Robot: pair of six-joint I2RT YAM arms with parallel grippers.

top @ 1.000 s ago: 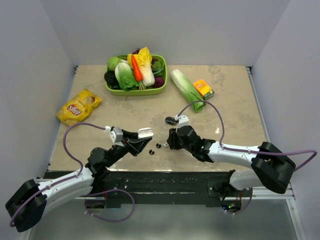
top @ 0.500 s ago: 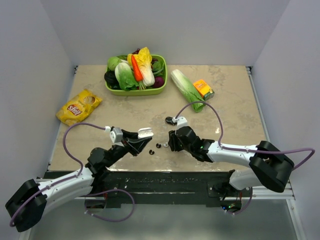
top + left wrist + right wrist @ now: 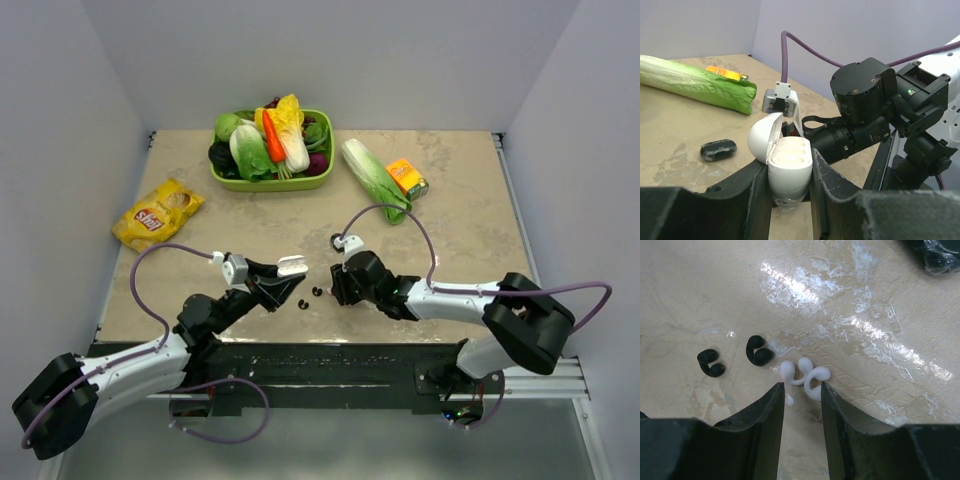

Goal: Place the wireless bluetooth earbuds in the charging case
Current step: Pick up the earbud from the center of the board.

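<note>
My left gripper (image 3: 789, 176) is shut on the white charging case (image 3: 788, 161), held upright above the table with its lid open; the case also shows in the top view (image 3: 291, 266). Two white earbuds (image 3: 790, 373) (image 3: 816, 380) lie touching each other on the table, just beyond my right gripper (image 3: 801, 390). That gripper is open and low over the table, and one fingertip (image 3: 827, 388) is close to the right bud. Two black earbuds (image 3: 710, 363) (image 3: 758, 351) lie to their left. In the top view the right gripper (image 3: 335, 289) is beside the black buds (image 3: 317, 292).
A dark oval case (image 3: 940, 255) lies behind the right gripper, also seen in the top view (image 3: 340, 241). Further back are a green basket (image 3: 262, 184) of vegetables, a napa cabbage (image 3: 374, 178) and an orange box (image 3: 407, 178). A yellow chips bag (image 3: 157, 213) lies at the left.
My right gripper has moved a little down toward the earbuds. My left gripper and the case have stayed put.
</note>
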